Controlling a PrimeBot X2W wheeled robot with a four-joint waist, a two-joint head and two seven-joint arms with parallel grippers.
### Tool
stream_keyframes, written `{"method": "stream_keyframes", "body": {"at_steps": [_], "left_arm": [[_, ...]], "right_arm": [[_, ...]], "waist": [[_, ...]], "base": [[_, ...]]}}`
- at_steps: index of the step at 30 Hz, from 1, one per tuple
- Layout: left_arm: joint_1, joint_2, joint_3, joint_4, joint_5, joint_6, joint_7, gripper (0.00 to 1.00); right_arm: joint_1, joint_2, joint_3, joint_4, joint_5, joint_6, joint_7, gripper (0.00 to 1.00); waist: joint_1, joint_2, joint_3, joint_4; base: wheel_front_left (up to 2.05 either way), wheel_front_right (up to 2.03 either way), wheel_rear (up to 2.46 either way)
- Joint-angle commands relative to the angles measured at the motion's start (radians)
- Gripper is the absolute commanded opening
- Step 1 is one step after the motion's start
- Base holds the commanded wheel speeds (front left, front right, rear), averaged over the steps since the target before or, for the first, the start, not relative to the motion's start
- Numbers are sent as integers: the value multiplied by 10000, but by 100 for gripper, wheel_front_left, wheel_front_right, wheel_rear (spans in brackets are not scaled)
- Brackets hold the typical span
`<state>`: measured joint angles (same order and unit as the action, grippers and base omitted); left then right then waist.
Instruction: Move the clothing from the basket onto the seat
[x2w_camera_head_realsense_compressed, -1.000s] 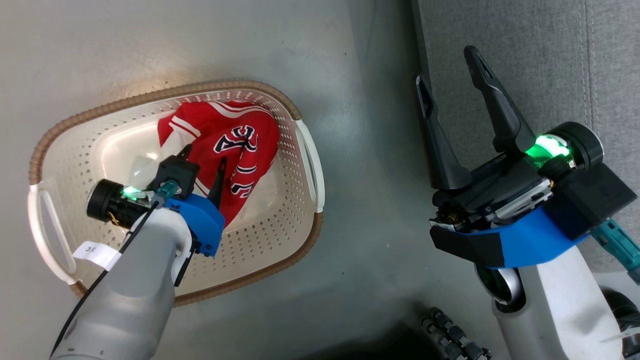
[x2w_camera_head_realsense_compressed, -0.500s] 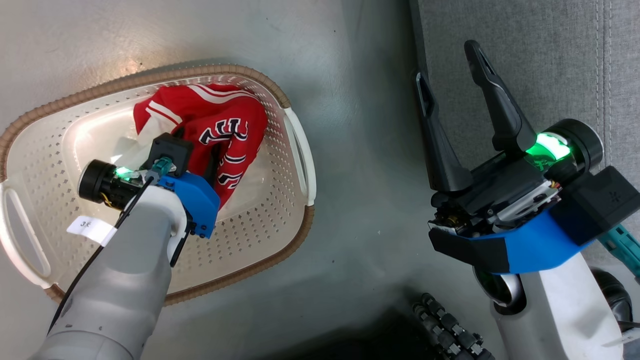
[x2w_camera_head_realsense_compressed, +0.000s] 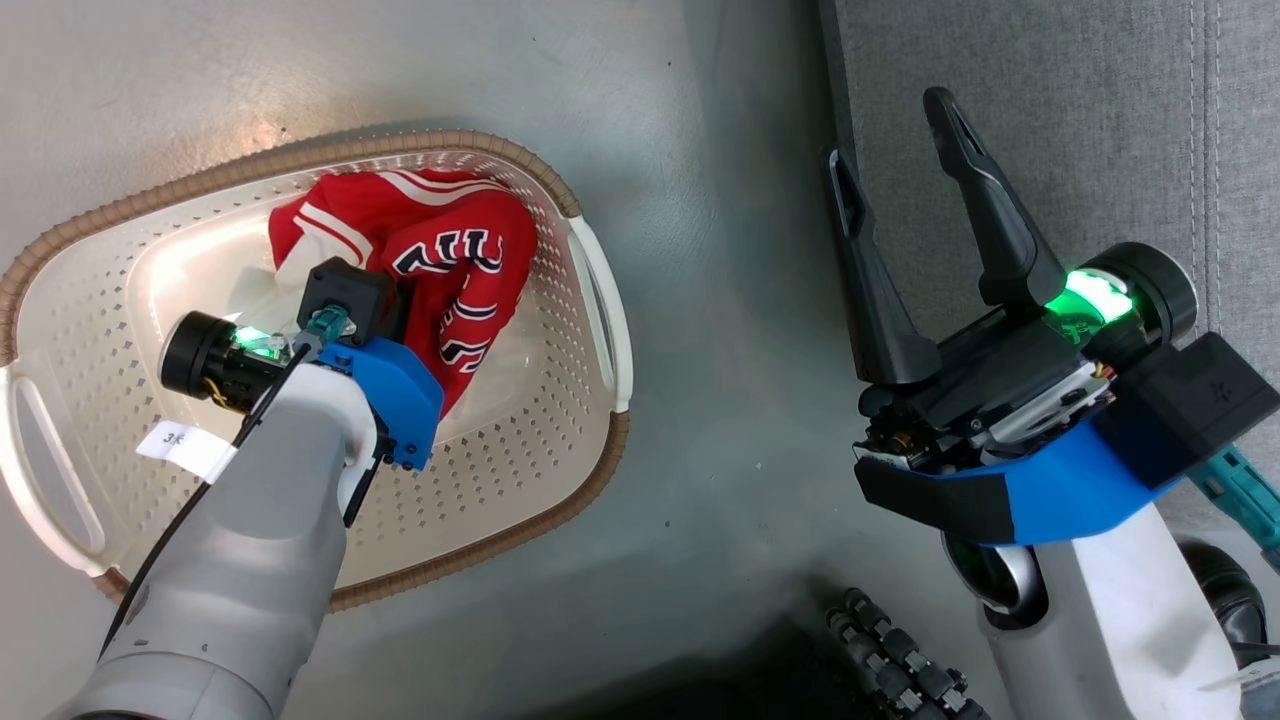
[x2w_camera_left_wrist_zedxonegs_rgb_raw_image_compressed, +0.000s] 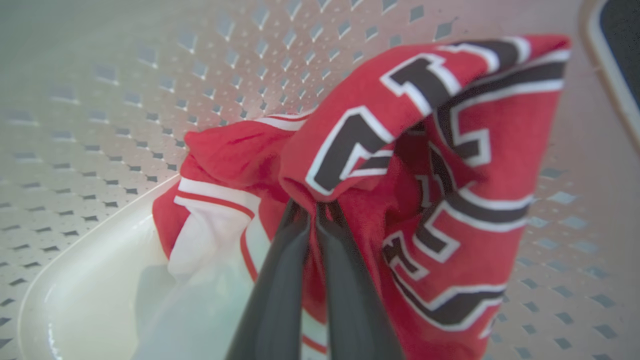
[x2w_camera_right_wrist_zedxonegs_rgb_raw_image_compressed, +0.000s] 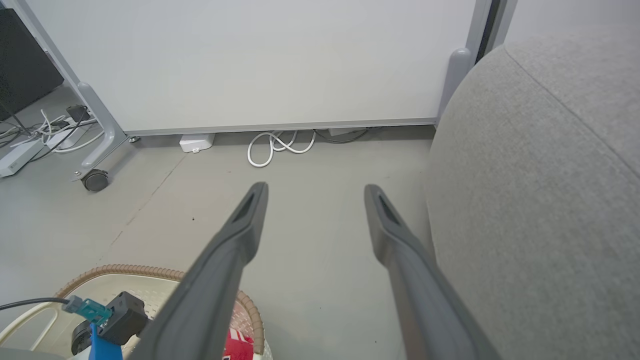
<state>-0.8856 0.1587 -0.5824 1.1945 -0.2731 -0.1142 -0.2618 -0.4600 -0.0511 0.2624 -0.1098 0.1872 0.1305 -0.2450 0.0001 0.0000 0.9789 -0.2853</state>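
I read the left claw (x2w_camera_left_wrist_zedxonegs_rgb_raw_image_compressed: 311, 210) as closed on a fold of the clothing (x2w_camera_left_wrist_zedxonegs_rgb_raw_image_compressed: 450, 150). In the left wrist view its two fingers meet with red fabric bunched over the tips. The clothing is a red bundle with white trim and black-and-white lettering. It sits inside the basket (x2w_camera_head_realsense_compressed: 560, 400), heaped against the far wall. I cannot tell whether the bundle is one garment or two.

The pinch sits on a raised fold near the top of the heap. I judge this lets the rest hang free on lifting, so it does not drag on the perforated wall.

The right claw (x2w_camera_head_realsense_compressed: 888, 125) is open and holds nothing. It hangs above the floor (x2w_camera_head_realsense_compressed: 720, 300), just beside the edge of the seat (x2w_camera_head_realsense_compressed: 1050, 120). I judge it is parked there to receive or spread the fabric. The seat carries no clothing in these views.
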Motion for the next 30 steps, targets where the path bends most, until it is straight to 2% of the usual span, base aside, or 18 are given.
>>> {"method": "stream_keyframes", "body": {"at_steps": [1,17,30], "left_arm": [[-195,0,0,2,-49,-34,-48,0],[455,-59,-16,-418,-250,-95,-48,0],[1718,-339,-55,-1287,-450,-175,-48,0]], "right_arm": [[-71,12,5,33,37,5,-73,100],[-117,12,44,273,-45,5,28,100],[365,12,-34,565,-177,5,227,100]], "waist": [[-1,0,-28,13],[-1,0,-936,244],[-1,0,-2788,637]], "base": [[0,0,0],[0,0,0],[0,0,0]]}}
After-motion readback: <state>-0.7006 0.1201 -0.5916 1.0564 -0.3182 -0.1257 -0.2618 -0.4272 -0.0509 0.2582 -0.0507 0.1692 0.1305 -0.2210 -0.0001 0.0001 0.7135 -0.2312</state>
